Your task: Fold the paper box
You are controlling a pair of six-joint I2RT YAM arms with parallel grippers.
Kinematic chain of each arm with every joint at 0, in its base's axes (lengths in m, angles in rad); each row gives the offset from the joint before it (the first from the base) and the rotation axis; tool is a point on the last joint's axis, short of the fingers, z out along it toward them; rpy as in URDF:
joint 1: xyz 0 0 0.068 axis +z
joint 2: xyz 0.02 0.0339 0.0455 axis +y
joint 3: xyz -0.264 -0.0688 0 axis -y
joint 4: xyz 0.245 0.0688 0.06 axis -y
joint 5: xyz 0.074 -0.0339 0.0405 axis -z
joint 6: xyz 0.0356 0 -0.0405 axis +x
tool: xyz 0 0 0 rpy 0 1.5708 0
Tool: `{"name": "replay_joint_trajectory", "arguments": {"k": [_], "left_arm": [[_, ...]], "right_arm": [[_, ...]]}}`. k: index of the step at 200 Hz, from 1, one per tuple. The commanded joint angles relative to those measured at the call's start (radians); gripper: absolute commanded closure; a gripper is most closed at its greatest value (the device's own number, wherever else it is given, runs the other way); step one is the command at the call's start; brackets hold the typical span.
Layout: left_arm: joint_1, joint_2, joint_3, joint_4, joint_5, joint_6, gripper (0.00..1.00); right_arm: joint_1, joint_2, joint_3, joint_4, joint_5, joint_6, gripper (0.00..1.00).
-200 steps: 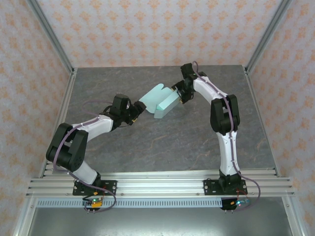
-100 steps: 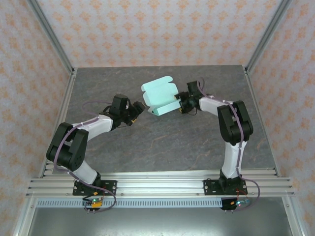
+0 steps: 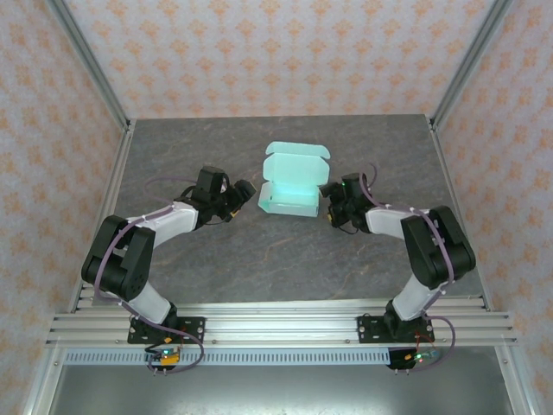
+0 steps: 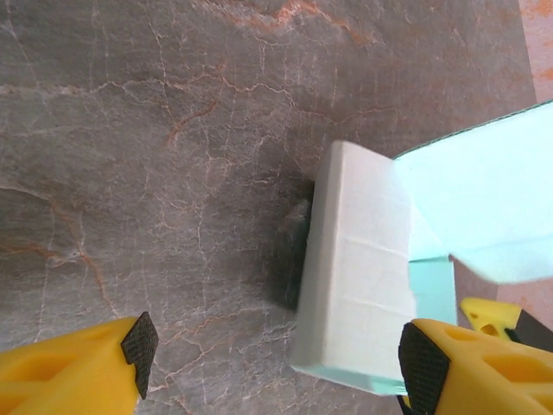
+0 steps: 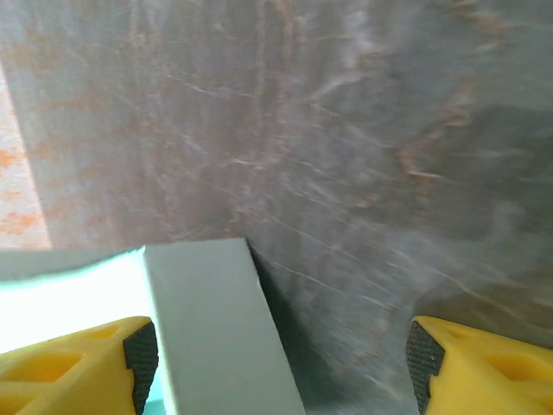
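The paper box (image 3: pixel 292 197) is a pale mint-green thin-card thing, shallow and rectangular. It's sitting flat on the dark grey marble-look table (image 3: pixel 285 259), a bit past the middle and right between my two arms.

That table is the biggest thing in shot, closed in by peach patterned walls (image 3: pixel 259 60). Next down are the white-and-black arms. The left arm (image 3: pixel 160 223) reaches in from the near left and the right arm (image 3: pixel 415 238) curls in low from the near right, each with its wrist aimed at one end of the box.

The box is formed up, with its lid (image 3: pixel 296 160) hinged along the far side and standing open, a small flap at each end.

The left gripper (image 3: pixel 244 194) sits just beside the box's left end with its jaws spread wide. On the left wrist cam the box's pale end wall (image 4: pixel 354 277) sits in the gap between the yellow fingers, much nearer one black pad (image 4: pixel 422 367). That pad overlaps the box's corner in the picture, but I can't tell if it's actually touching. Nothing is clamped.

The right gripper (image 3: pixel 330 205) is just beside the box's right end, also spread wide. On the right wrist cam a corner of the box (image 5: pixel 216 337) pokes in next to one yellow finger (image 5: pixel 60 372), while the other finger is well clear over bare table. Can't tell about contact there either, and it's not holding anything.
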Motion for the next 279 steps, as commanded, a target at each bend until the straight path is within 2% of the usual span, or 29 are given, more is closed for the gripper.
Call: {"name": "replay_joint_trajectory", "arguments": {"k": [1,31,59,75,103,117,142,164,196,213,232,243,258,279], "left_arm": [[-0.003,0.006,-0.001,0.003,0.001,0.039,0.22],[-0.003,0.032,0.039,-0.028,-0.009,0.129,0.23],[-0.005,0.060,0.091,-0.067,-0.034,0.272,0.27],[-0.005,0.090,0.105,-0.045,0.001,0.333,0.30],[-0.008,0.147,0.099,0.065,0.107,0.342,0.35],[-0.008,0.169,0.097,0.079,0.106,0.346,0.38],[-0.009,0.184,0.088,0.091,0.106,0.375,0.37],[-0.009,0.190,0.084,0.108,0.130,0.394,0.36],[-0.012,0.193,0.085,0.113,0.153,0.403,0.35],[-0.014,0.197,0.084,0.110,0.148,0.407,0.35],[-0.014,0.193,0.084,0.102,0.143,0.411,0.36],[-0.014,0.188,0.079,0.101,0.132,0.412,0.36],[-0.013,0.191,0.080,0.101,0.126,0.415,0.36],[-0.014,0.191,0.083,0.099,0.126,0.406,0.35]], "right_arm": [[0.003,-0.064,0.009,-0.141,0.039,-0.082,0.23],[0.003,-0.105,0.049,-0.253,0.059,-0.230,0.24],[0.003,-0.170,0.013,-0.237,0.049,-0.362,0.27],[0.000,-0.220,-0.002,-0.238,0.042,-0.417,0.28],[-0.041,-0.271,-0.001,-0.224,-0.063,-0.502,0.34],[-0.079,-0.279,0.015,-0.234,-0.102,-0.538,0.36],[-0.145,-0.280,0.042,-0.199,-0.192,-0.605,0.37],[-0.152,-0.241,0.174,-0.305,-0.245,-0.799,0.36],[-0.149,-0.194,0.343,-0.434,-0.233,-1.117,0.32],[-0.134,-0.203,0.381,-0.443,-0.262,-1.338,0.32],[-0.089,-0.198,0.454,-0.540,-0.239,-1.619,0.30],[-0.064,-0.158,0.525,-0.612,-0.198,-1.722,0.28],[-0.044,-0.064,0.676,-0.788,-0.205,-1.844,0.26],[-0.012,0.074,0.859,-0.952,-0.174,-1.960,0.26]]}}
